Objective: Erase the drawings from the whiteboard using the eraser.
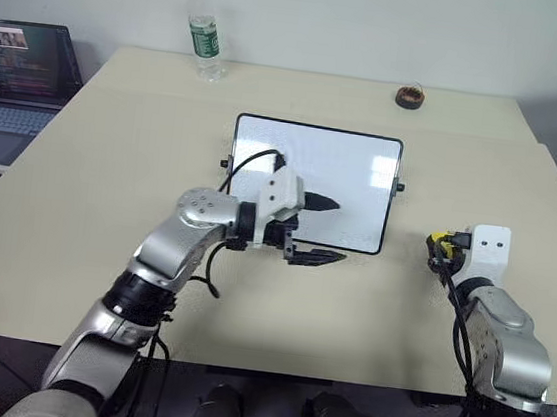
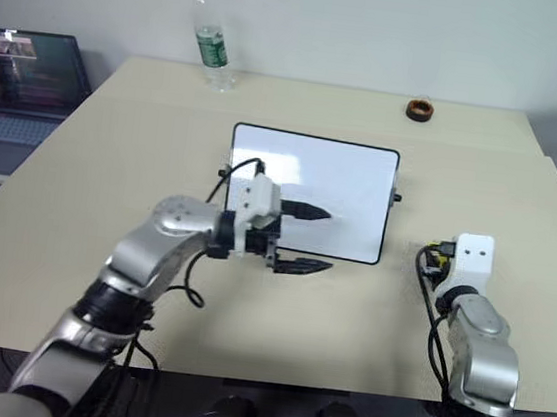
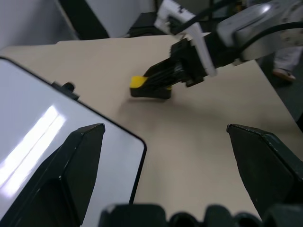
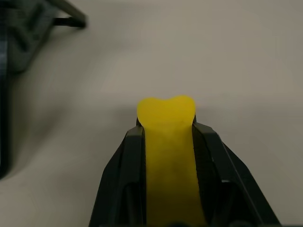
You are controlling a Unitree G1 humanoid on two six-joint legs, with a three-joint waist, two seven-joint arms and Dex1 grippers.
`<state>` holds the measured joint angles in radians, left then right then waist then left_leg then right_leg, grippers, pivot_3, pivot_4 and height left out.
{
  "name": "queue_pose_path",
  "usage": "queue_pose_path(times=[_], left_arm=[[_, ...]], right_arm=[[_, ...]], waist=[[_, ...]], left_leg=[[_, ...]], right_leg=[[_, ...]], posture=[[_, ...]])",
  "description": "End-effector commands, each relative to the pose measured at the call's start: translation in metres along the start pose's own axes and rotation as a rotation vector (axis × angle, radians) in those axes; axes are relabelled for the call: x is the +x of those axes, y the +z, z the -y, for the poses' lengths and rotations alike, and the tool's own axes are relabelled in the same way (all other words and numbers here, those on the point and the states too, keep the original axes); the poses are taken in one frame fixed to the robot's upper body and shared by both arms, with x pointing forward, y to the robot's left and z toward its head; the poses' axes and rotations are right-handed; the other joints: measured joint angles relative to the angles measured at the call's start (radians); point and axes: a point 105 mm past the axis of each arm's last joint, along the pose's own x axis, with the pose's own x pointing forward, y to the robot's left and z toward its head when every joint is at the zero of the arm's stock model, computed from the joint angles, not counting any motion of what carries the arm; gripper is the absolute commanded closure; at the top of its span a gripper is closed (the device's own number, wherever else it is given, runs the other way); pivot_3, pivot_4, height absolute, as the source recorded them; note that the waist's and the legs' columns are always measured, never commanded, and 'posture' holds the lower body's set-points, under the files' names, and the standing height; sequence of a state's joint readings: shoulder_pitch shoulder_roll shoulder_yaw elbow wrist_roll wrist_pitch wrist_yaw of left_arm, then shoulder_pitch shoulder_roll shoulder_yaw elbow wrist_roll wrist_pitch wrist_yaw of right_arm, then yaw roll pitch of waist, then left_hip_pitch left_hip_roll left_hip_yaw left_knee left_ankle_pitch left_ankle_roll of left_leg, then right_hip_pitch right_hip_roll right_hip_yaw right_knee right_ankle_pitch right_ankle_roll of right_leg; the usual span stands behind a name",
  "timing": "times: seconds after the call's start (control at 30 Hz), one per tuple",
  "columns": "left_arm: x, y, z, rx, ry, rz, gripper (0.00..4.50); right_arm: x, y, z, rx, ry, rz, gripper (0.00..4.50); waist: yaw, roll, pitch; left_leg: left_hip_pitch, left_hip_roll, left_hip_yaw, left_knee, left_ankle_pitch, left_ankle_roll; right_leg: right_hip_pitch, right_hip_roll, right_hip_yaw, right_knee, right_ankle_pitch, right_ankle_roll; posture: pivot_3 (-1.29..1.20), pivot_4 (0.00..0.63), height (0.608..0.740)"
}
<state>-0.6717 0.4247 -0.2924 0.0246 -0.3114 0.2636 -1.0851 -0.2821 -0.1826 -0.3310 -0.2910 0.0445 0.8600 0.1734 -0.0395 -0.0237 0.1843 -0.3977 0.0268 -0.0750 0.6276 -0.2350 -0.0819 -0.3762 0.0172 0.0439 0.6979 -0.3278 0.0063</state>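
Looking down from the head views, the whiteboard point(image 1: 342, 181) stands propped up mid-table with its long axis across the table, and the left gripper point(image 1: 319, 229) stands with jaws wide in front of the board's lower edge, one finger before the glossy surface, the other just off it over the table point(image 1: 114, 150). Bare tabletop lies all around the board; a bottle point(image 1: 204, 29) and a brown ring point(image 1: 410, 97) stand far behind it, and a laptop point(image 1: 15, 88) sits off the table's left side. The left wrist view adds the board's rounded corner and the right gripper point(image 3: 149, 87) beside it, clamped on the yellow eraser point(image 3: 138, 82). The right wrist view shows the eraser pinched lengthwise between the fingers point(image 4: 124, 165), its tip pointing forward over bare table.
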Motion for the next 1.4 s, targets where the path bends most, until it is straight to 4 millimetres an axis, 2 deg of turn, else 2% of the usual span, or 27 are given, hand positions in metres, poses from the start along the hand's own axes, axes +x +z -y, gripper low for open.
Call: queue_pose_path(times=[0.03, 0.23, 0.3, 0.37, 0.57, 0.63, 0.7, 0.8, 0.9, 1.0, 1.07, 1.2, 1.33, 1.4], left_arm=[[0.009, 0.009, -0.001, 0.069, -0.048, 0.022, 0.0], [0.021, 0.017, -0.004, 0.094, -0.069, 0.037, 0.0], [0.022, 0.018, -0.004, 0.096, -0.067, 0.039, 0.0], [0.021, 0.019, -0.005, 0.097, -0.062, 0.04, 0.0], [0.015, 0.018, -0.006, 0.085, -0.025, 0.04, 0.0], [0.012, 0.017, -0.008, 0.08, -0.006, 0.04, 0.0], [0.006, 0.015, -0.01, 0.067, 0.026, 0.037, 0.0], [-0.016, 0.006, -0.015, 0.029, 0.145, 0.028, 0.0], [-0.049, -0.007, -0.02, -0.029, 0.338, 0.017, 0.0], [-0.089, -0.017, -0.019, -0.152, 0.606, 0.043, 0.0], [-0.119, -0.022, -0.02, -0.207, 0.839, 0.062, 0.0], [-0.17, -0.038, -0.015, -0.164, 1.263, -0.022, 0.0], [-0.203, -0.054, -0.003, -0.111, 1.505, -0.139, 0.0], [-0.21, -0.063, 0.004, -0.134, 1.567, -0.172, 0.0]], right_arm=[[0.01, 0.013, 0.014, 0.047, -0.06, 0.049, 3.51], [0.023, 0.014, 0.015, -0.005, -0.039, 0.042, 3.51], [0.025, 0.011, 0.015, -0.015, -0.032, 0.035, 2.77], [0.027, 0.013, 0.014, -0.006, -0.023, 0.043, 2.23], [0.03, 0.019, 0.016, 0.0, -0.015, 0.056, 0.02], [0.029, 0.022, 0.018, 0.001, -0.015, 0.067, 0.02], [0.025, 0.035, 0.015, -0.005, 0.003, 0.12, 0.02], [0.006, 0.065, -0.007, -0.015, 0.119, 0.272, 0.02], [-0.015, 0.069, -0.022, -0.028, 0.198, 0.33, 0.02], [-0.032, 0.059, -0.031, -0.054, 0.228, 0.362, 0.02], [-0.039, 0.051, -0.028, -0.075, 0.194, 0.401, 0.02], [-0.051, 0.025, -0.015, -0.077, 0.142, 0.436, 0.02], [-0.069, -0.001, -0.012, -0.076, 0.152, 0.418, 0.02], [-0.073, -0.011, -0.007, -0.067, 0.134, 0.39, 0.02]], waist=[[0.0, 0.0, 0.0], [0.001, 0.001, 0.001], [0.0, 0.001, 0.001], [-0.001, 0.001, 0.001], [-0.001, 0.002, 0.001], [-0.001, 0.002, 0.001], [-0.001, 0.002, 0.001], [-0.008, 0.003, 0.001], [-0.013, 0.004, 0.001], [-0.011, 0.004, 0.001], [-0.008, 0.004, 0.001], [0.007, 0.003, 0.001], [0.015, 0.003, 0.0], [0.013, 0.002, 0.0]], left_leg=[[0.0, 0.0, 0.0, 0.0, 0.0, 0.0], [-0.002, 0.0, 0.001, 0.0, 0.0, 0.0], [-0.002, 0.0, 0.001, 0.0, 0.0, 0.0], [-0.002, 0.0, 0.001, 0.0, 0.0, 0.0], [-0.002, 0.0, 0.001, 0.0, 0.0, 0.0], [-0.002, 0.0, 0.001, 0.0, 0.0, 0.0], [-0.002, 0.0, 0.001, 0.0, 0.0, 0.0], [-0.002, 0.001, 0.001, 0.0, 0.0, 0.0], [-0.002, 0.003, 0.0, 0.0, 0.0, 0.0], [-0.002, 0.003, -0.001, -0.001, 0.0, 0.0], [-0.002, 0.004, -0.002, 0.0, 0.0, 0.0], [0.001, 0.003, -0.002, 0.002, 0.0, 0.0], [0.002, 0.002, -0.003, 0.002, 0.0, 0.0], [0.002, 0.002, -0.003, 0.002, 0.0, 0.0]], right_leg=[[0.0, 0.0, 0.0, 0.0, 0.0, 0.0], [-0.002, 0.0, 0.0, 0.0, 0.0, 0.0], [-0.002, 0.0, 0.0, 0.0, 0.0, 0.0], [-0.002, 0.0, 0.001, 0.0, 0.0, 0.0], [-0.002, 0.0, 0.001, 0.001, 0.0, 0.0], [-0.002, 0.0, 0.0, 0.001, 0.0, 0.0], [-0.002, 0.0, 0.0, 0.001, 0.0, 0.0], [-0.003, 0.0, 0.001, 0.001, 0.0, 0.0], [-0.003, -0.001, 0.001, 0.001, 0.0, 0.0], [-0.003, -0.001, 0.0, 0.0, 0.0, 0.0], [-0.003, -0.003, 0.0, 0.0, -0.001, 0.001], [0.002, -0.006, 0.0, 0.0, -0.001, 0.002], [0.004, -0.005, -0.001, 0.0, -0.001, 0.002], [0.004, -0.005, -0.001, 0.0, -0.001, 0.002]], posture=[[0.0, 0.15, 0.74], [0.0, 0.15, 0.74], [0.0, 0.15, 0.74], [0.0, 0.15, 0.74], [0.0, 0.15, 0.74], [0.0, 0.15, 0.74], [0.0, 0.15, 0.74], [0.0, 0.15, 0.74], [0.0, 0.15, 0.74], [0.0, 0.15, 0.74], [0.0, 0.15, 0.74], [0.0, 0.15, 0.74], [0.0, 0.15, 0.74], [0.0, 0.15, 0.74]])
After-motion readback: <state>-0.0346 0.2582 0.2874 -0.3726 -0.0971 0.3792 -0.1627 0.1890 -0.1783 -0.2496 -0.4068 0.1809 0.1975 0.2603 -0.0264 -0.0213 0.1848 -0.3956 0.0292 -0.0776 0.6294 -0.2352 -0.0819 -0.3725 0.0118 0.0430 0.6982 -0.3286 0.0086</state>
